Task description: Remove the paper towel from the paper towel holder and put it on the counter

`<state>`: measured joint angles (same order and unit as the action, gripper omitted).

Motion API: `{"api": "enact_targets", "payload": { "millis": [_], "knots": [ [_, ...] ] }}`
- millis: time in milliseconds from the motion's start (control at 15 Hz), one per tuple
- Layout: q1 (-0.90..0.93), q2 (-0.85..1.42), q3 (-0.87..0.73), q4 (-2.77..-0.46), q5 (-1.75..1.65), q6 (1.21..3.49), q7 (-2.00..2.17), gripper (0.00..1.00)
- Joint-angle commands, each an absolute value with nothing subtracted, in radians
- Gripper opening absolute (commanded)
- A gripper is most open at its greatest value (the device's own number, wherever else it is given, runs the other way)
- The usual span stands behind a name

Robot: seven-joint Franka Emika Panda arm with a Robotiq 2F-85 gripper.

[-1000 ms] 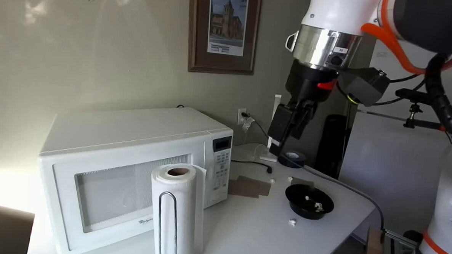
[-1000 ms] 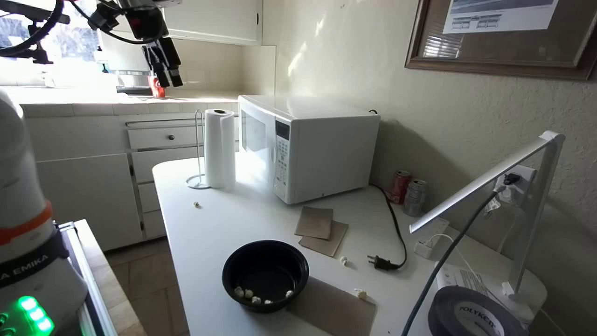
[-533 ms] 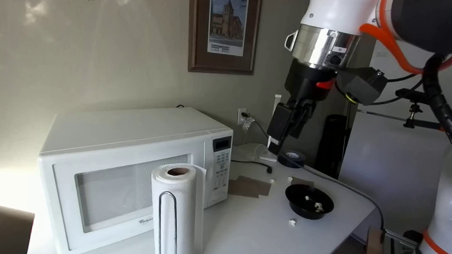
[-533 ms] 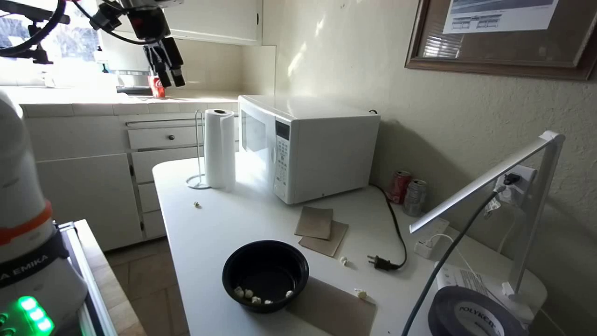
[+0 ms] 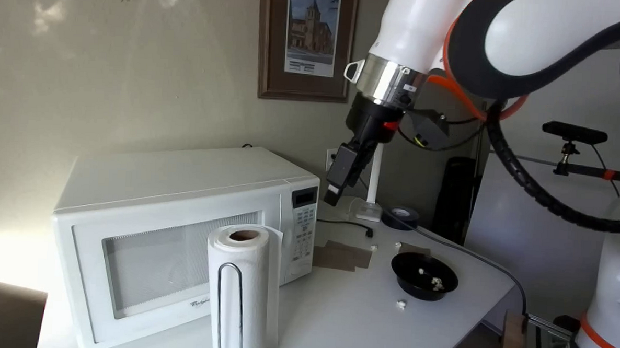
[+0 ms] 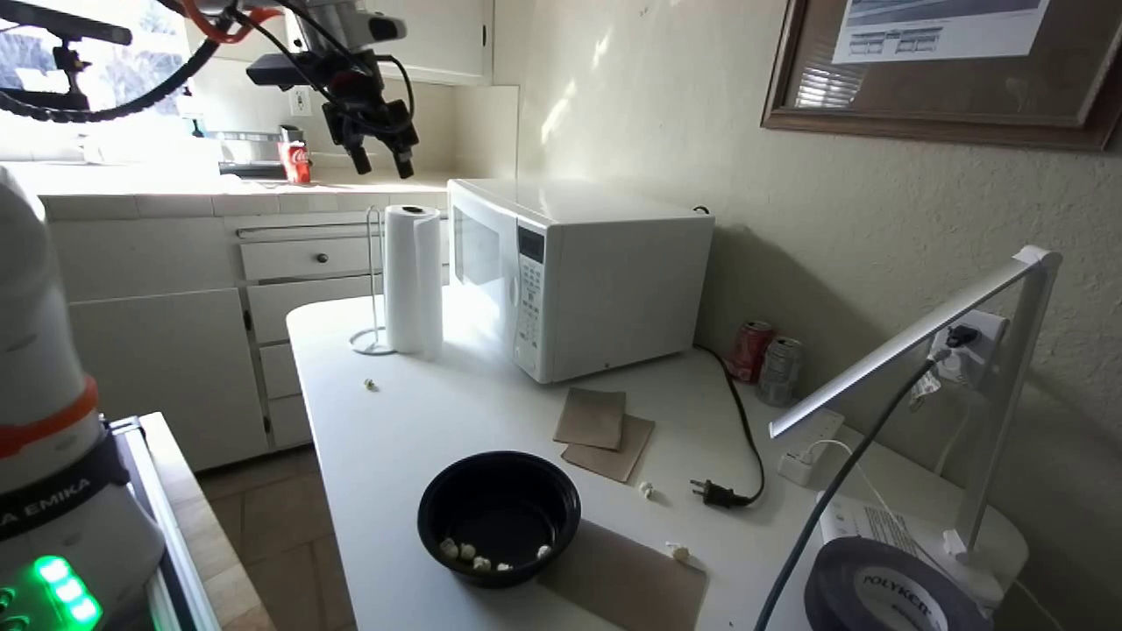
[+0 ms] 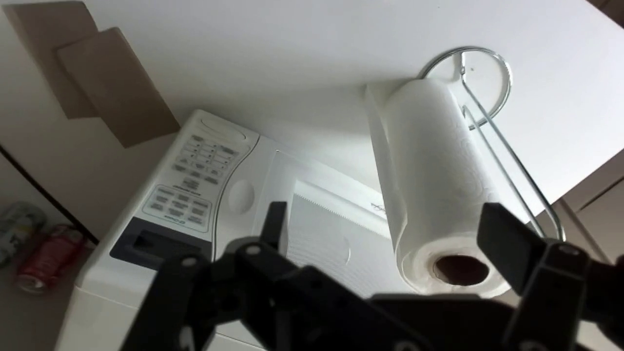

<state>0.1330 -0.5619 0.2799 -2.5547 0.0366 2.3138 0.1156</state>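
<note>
Your gripper (image 6: 384,168) hangs clear of the paper towel (image 7: 434,161), its fingers (image 7: 512,248) spread apart and clamped on nothing. Below the gripper and toward the rounded corner of the counter (image 6: 412,421), the roll stands with its long axis upright, whereas your gripper slants; the wrist view shows the dark core (image 7: 460,269) turned up toward the fingertips. Note the paper towel holder (image 5: 241,307) just beside the roll, on its corner side. No wire shows in the mouth of the core, so the roll appears already off the loop, though you cannot tell whether its foot rests on the holder's base. If you straddle the roll to shift it, the finger on the loop's side probably has to enter the narrow gap between paper and wire. Opposite, the microwave (image 6: 614,289) bounds the other flank, where a loose sheet (image 5: 274,292) hangs and may catch. The black bowl (image 6: 500,491) lies well apart, toward the long edge nearest the robot's base (image 6: 96,535).
</note>
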Motion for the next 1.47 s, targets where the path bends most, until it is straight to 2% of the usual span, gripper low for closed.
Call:
{"api": "enact_targets", "payload": {
  "millis": [0, 667, 1400],
  "knots": [
    [0.173, -0.419, 0.218, -2.478, 0.037, 2.338, 0.017, 1.00],
    [0.216, -0.219, 0.204, -2.349, 0.046, 2.380, -0.114, 1.00],
    [0.208, -0.066, 0.211, -2.302, 0.022, 2.586, -0.125, 1.00]
  ]
}}
